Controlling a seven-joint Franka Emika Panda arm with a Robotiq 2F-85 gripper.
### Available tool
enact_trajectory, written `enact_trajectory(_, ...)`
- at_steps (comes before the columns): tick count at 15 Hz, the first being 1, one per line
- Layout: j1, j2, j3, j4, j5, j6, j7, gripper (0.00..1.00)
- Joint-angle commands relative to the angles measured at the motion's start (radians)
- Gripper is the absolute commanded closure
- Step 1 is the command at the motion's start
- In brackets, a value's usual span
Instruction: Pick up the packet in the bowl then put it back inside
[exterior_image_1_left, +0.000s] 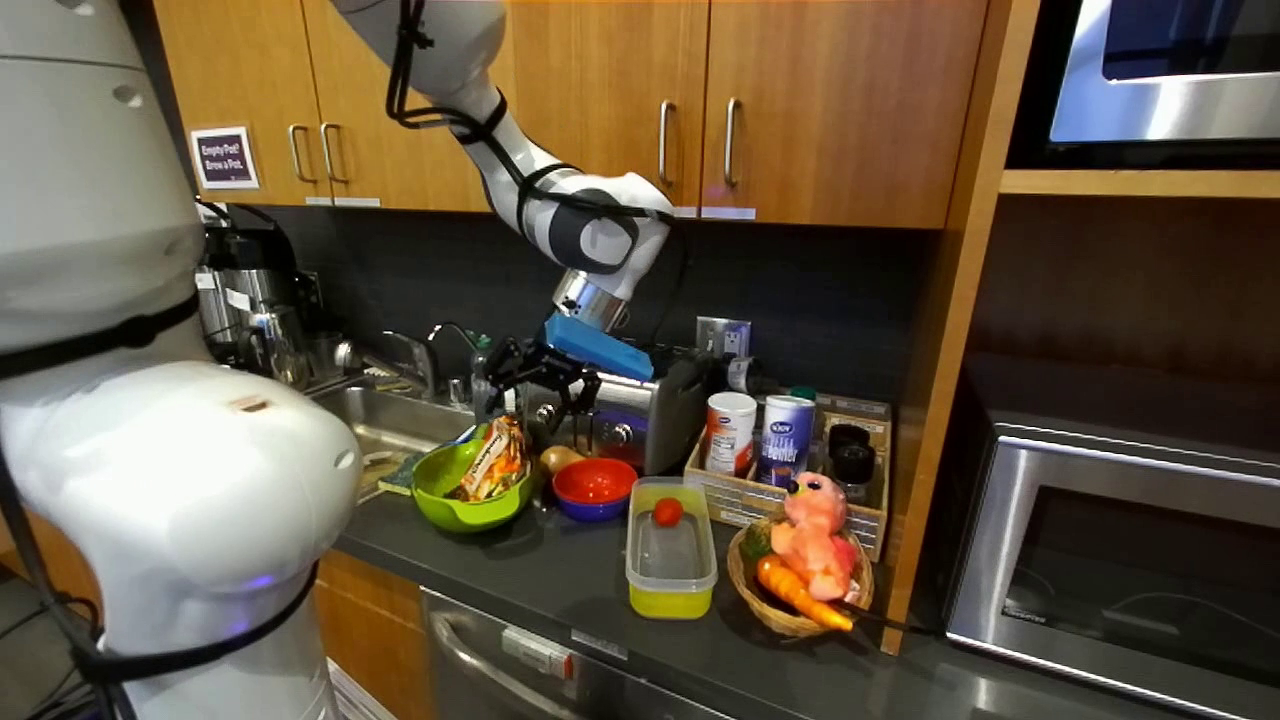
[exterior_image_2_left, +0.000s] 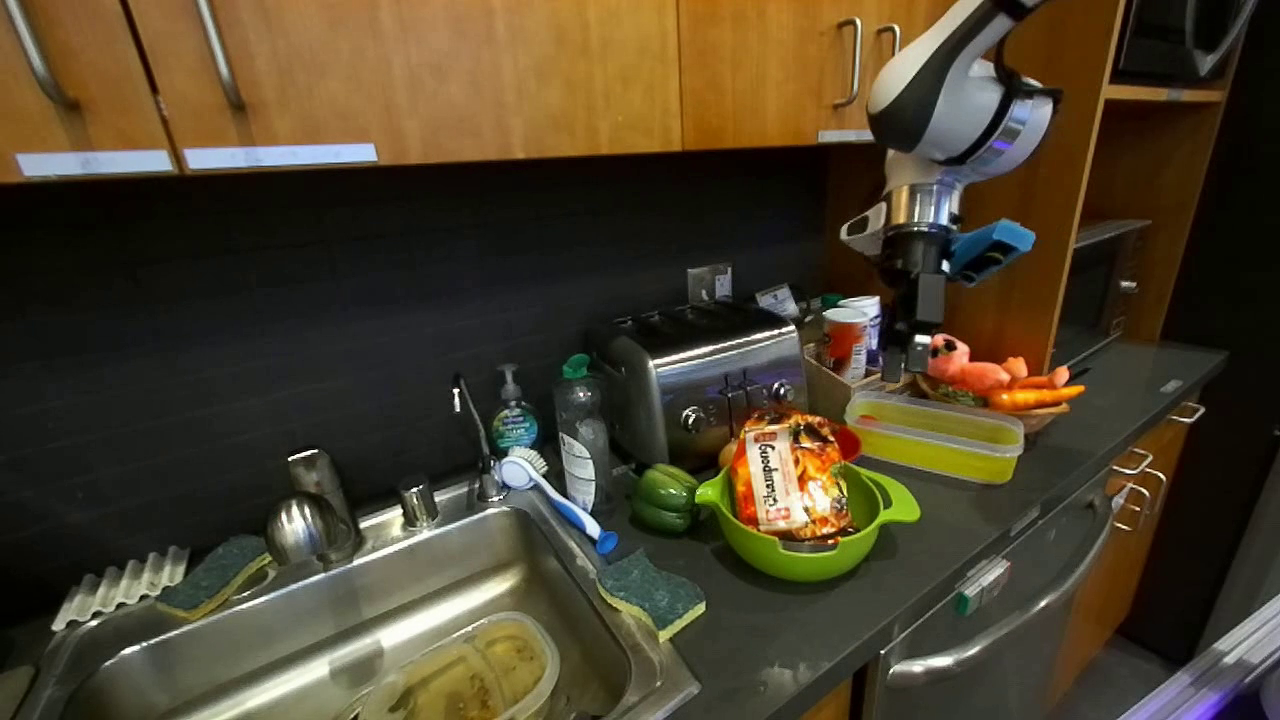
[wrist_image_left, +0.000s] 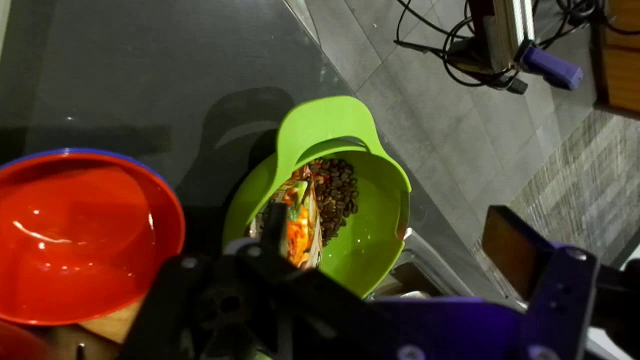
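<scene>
Can see the small crinkly orange-red and yellow packet (exterior_image_2_left: 792, 478) inside the lime-green round plastic bowl (exterior_image_2_left: 780, 563), towards nine o'clock of it in the wrist view. Can see also the black two-fingered gripper (wrist_image_left: 389, 226), with jaws spread apart and holding nothing. Cannot judge if already lifted and put back; if not, must do both steps.

Packet (exterior_image_2_left: 792, 480) shows crinkled, glossy printed film; lime-green bowl (exterior_image_2_left: 778, 563), smooth plastic, soft sheen; red bowl (wrist_image_left: 75, 240), shiny plastic with sharp highlights; table (exterior_image_2_left: 770, 640) smooth, low sheen; toaster (exterior_image_2_left: 720, 372) and sink (exterior_image_2_left: 562, 572) bright, reflective metal; cabinet doors (exterior_image_1_left: 840, 110) smooth grained wood, handles (exterior_image_1_left: 729, 142) plain metal; basket (exterior_image_1_left: 770, 615) woven, rough; container (exterior_image_2_left: 960, 455) translucent plastic; arm shell (exterior_image_1_left: 190, 450) smooth, glossy; sponge (exterior_image_2_left: 652, 588) coarse on top; wall (exterior_image_2_left: 400, 300) behind matt.
</scene>
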Motion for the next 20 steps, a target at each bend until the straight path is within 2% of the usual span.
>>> enact_trajectory(1, -0.018, 0.024, 0.051, 0.040, -0.037, -0.012, -0.048, 0.00)
enact_trajectory(3, -0.032, 0.001, 0.064, 0.036, -0.099, 0.034, -0.001, 0.00)
enact_trajectory(4, -0.028, 0.019, 0.065, 0.028, -0.050, 0.012, -0.023, 0.00)
enact_trajectory(10, -0.040, 0.017, 0.068, 0.039, -0.082, 0.026, -0.017, 0.00)
enact_trajectory(20, -0.017, 0.013, 0.090, 0.014, 0.303, 0.102, -0.584, 0.00)
